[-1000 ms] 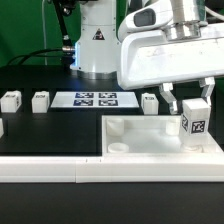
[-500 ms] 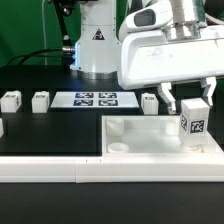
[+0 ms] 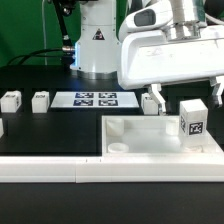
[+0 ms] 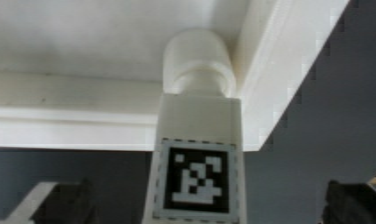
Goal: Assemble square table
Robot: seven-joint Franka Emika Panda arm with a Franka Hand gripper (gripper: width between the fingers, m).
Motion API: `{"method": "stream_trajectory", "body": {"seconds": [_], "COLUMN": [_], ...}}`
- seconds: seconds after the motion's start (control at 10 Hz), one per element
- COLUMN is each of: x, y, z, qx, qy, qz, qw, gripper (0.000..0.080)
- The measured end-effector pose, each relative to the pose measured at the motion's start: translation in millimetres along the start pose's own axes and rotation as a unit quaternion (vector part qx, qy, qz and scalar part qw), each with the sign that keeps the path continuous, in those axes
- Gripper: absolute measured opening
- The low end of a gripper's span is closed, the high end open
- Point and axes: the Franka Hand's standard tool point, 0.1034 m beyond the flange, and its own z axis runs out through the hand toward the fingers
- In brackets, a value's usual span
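Standing upright on the table top (image 3: 130, 129), the leg (image 3: 193, 122) sat between the fingers (image 3: 156, 102) of the spread claw (image 3: 186, 104), touching neither.

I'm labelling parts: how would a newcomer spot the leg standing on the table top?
Find the white square table top at the exterior view's lower right. On its far edge one leg stands upright inside the open gripper. Only it is on the top; the other legs sit on the black table.
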Motion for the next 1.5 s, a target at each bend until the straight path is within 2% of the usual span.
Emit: {"method": "stream_trajectory", "body": {"seconds": [0.4, 0.5, 0.6, 0.7, 0.8, 1.0, 1.2, 1.5], "x": [-0.5, 4.9, 28.8, 34.9, 31.8, 36.7, 33.7, 31.1], "y": [0.2, 0.9, 5.0, 5.0, 6.8, 12.5, 8.6, 9.3], "z": [0.4, -2.9, -9.6, -8.4, -5.9, -2.4, -3.3, -0.5], "qx": [0.001, 0.008, 0.010, 0.011, 0.020, 0.032, 0.046, 0.049], "qy": [-0.008, -0.055, -0.057, -0.062, -0.121, -0.201, -0.272, -0.292], "qz": [0.001, 0.009, 0.013, 0.015, 0.018, 0.025, 0.028, 0.029], "qw": [1.000, 0.998, 0.998, 0.998, 0.992, 0.979, 0.961, 0.955], "gripper": [0.0649, 0.0649, 0.0649, 0.0649, 0.0649, 0.0649, 0.0649, 0.0649]}}
